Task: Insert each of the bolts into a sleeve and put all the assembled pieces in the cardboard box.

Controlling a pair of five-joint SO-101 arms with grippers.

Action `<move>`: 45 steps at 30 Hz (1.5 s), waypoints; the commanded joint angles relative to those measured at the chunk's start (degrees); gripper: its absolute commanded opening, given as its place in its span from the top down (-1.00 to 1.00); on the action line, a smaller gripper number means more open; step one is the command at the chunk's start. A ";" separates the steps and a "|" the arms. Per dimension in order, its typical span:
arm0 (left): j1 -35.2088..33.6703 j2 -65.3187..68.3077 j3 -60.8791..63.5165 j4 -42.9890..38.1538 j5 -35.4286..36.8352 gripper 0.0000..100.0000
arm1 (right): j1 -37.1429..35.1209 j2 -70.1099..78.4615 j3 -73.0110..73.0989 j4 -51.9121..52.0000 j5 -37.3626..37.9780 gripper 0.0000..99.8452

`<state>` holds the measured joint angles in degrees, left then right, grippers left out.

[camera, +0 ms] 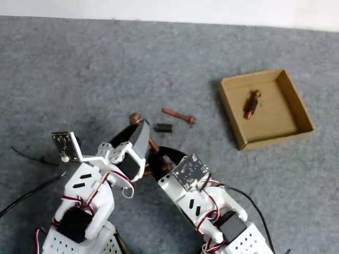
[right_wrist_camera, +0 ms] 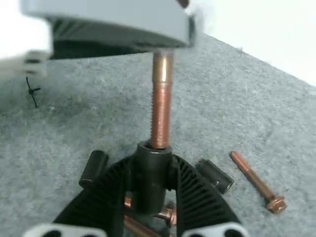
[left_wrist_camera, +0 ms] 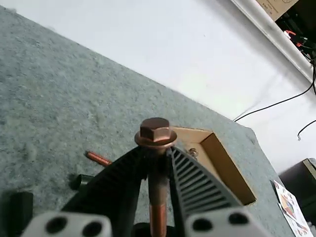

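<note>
My left gripper (left_wrist_camera: 157, 152) is shut on a copper bolt (left_wrist_camera: 156, 132), just under its hex head. In the high view the bolt's head (camera: 135, 118) shows above the left gripper (camera: 142, 133). My right gripper (right_wrist_camera: 150, 165) is shut on a black sleeve (right_wrist_camera: 149, 174), and the bolt's shaft (right_wrist_camera: 161, 103) enters the sleeve's open end. In the high view the right gripper (camera: 157, 159) sits close beside the left one. The cardboard box (camera: 288, 130) at the right holds one assembled piece (camera: 252, 103).
A loose bolt (camera: 179, 116) and a loose black sleeve (camera: 163, 127) lie on the grey mat just beyond the grippers. Another sleeve (right_wrist_camera: 94, 168) and more copper bolts (right_wrist_camera: 160, 215) lie under the right gripper. Open mat stretches toward the box.
</note>
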<state>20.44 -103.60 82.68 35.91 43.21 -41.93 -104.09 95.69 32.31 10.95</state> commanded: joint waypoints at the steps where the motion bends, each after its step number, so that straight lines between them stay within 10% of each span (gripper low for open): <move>1: 0.92 -0.75 0.31 -1.14 0.44 0.99 | -0.13 -1.19 -0.04 -0.04 0.97 0.99; 45: 3.38 -0.57 3.03 3.16 0.18 0.99 | 0.92 -1.19 -0.22 -0.04 1.14 0.99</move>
<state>21.93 -103.60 85.76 39.16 43.03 -41.85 -104.09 95.69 32.40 11.74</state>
